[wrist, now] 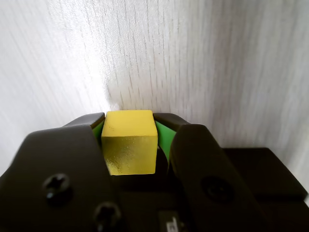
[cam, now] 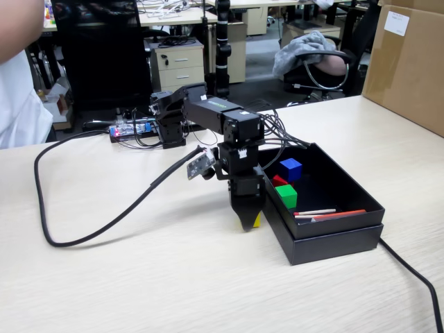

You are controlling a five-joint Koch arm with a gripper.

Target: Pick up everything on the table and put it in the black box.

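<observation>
Yellow cube in the hand, down at the counter, just left of the box.

L to R in fixed view: black hand (cam: pixel 247 223) closed on small plain yellow cube (wrist: pixel 130 141) at pale wood-grain counter (cam: pixel 139 277); matte black cardboard box (cam: pixel 333 239) holds red, green, blue cubes. Cube looks light, rigid, smooth; green pads (wrist: pixel 162 140) grip opp. flat faces, prob. best hold.

Bright, even room light; glare whitens wrist-view table (wrist: pixel 72 58)

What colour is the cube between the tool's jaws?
Yellow: the small plain yellow cube shows best in the wrist view.
</observation>
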